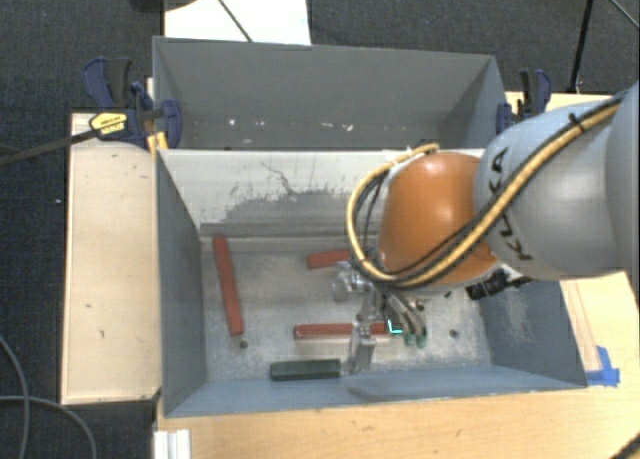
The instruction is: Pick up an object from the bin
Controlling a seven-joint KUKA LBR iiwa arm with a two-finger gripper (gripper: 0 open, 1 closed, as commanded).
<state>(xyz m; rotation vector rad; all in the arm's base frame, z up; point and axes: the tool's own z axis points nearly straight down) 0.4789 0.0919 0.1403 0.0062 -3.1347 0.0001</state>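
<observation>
Starting at the left of the grey bin [185, 277], you see a long reddish-brown bar [228, 287] lying on the floor along the left wall, well apart from the arm. Next, close to the front wall, lies a dark green bar [305, 371], flat and almost parallel to that wall. A little behind it and to the right is a short reddish-brown bar [322, 330], and one more short reddish-brown piece [327, 260] lies further back, near the middle of the floor. Then comes the gripper [365, 342], low in the bin under the orange wrist cover [430, 212], with its tip close to the floor. It is just at the right end of the nearer short reddish-brown bar, and the right end of the dark green bar is near it too. You cannot tell from here whether the gripper is open or closed, and I also cannot say that the bar's end is really inside it. So, in my judgement, the task is only at the reaching step: all four bars lie on the floor and nothing is lifted. What is left for you is to confirm the grip on the near short bar, to close on it if that is not done, and to raise it clear of the bin.
</observation>
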